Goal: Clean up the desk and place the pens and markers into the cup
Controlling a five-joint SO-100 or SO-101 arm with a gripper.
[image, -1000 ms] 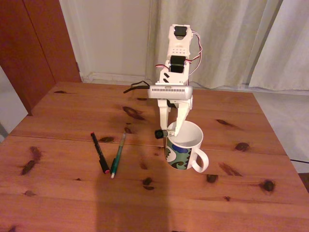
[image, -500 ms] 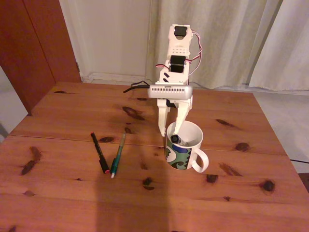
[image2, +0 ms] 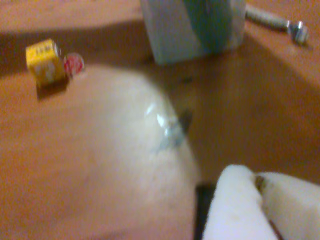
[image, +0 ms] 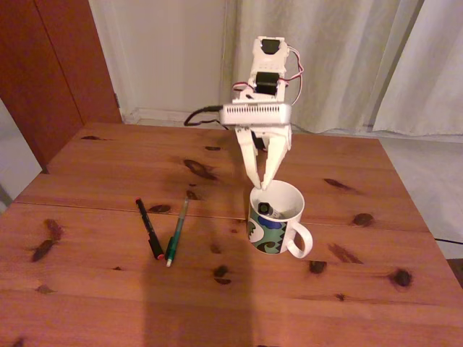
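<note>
Now that the marker (image: 266,210) lies in the cup (image: 277,225), the fingers (image: 262,186) have risen, nearly closed and empty.

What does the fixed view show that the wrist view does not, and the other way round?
Fixed view: the black pen and the teal pen lying on the desk, left of the cup, and the marker inside it. Wrist view: a small yellow box and a metal bolt, both blurred. Shared: the gripper and the wooden desk.
</note>
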